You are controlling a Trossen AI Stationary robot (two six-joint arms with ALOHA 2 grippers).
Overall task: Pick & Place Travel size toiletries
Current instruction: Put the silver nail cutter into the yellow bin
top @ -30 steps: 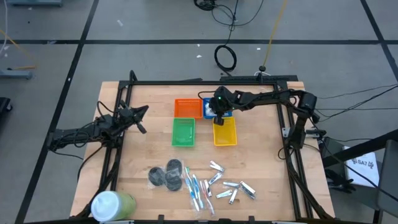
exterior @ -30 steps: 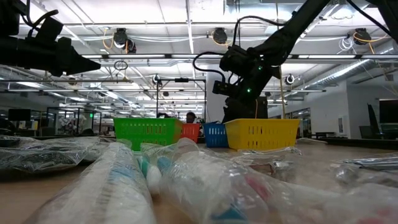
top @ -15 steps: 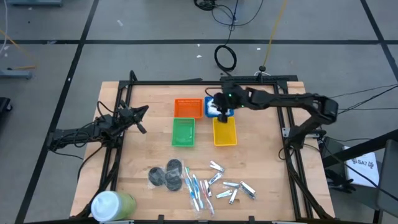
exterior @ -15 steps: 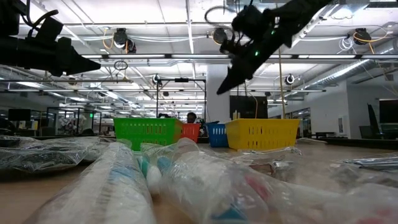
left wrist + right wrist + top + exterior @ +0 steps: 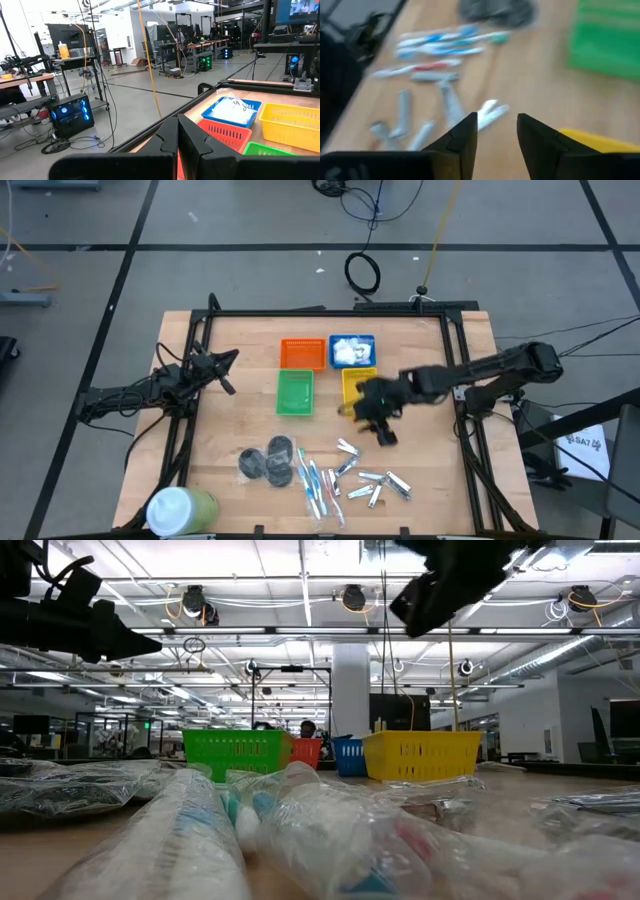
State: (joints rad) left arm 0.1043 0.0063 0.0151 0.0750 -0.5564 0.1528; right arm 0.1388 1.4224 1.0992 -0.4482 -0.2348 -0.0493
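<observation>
White puffy packets (image 5: 350, 350) lie in the blue basket (image 5: 366, 340). Dark grey discs (image 5: 268, 460), toothbrushes (image 5: 318, 485) and silver clippers (image 5: 372, 477) lie on the wood near the table's near edge. My right gripper (image 5: 381, 430) hangs in the air just past the yellow basket's near end, above the clippers (image 5: 445, 100). It is open (image 5: 497, 122) with nothing between its fingers. My left gripper (image 5: 228, 372) waits shut (image 5: 177, 131) at the table's left, clear of everything.
Orange (image 5: 302, 353), green (image 5: 294, 391) and yellow (image 5: 358, 380) baskets stand at mid-table beside the blue one. A white-and-green tub (image 5: 180, 508) lies at the near left corner. A black frame (image 5: 320, 312) rims the table. Bare wood lies between the baskets and the toiletries.
My right gripper has risen from over the blue basket and swung toward the table's near edge, past the yellow basket, to a place above the clippers. The white packets in the blue basket show now that the gripper has left.
</observation>
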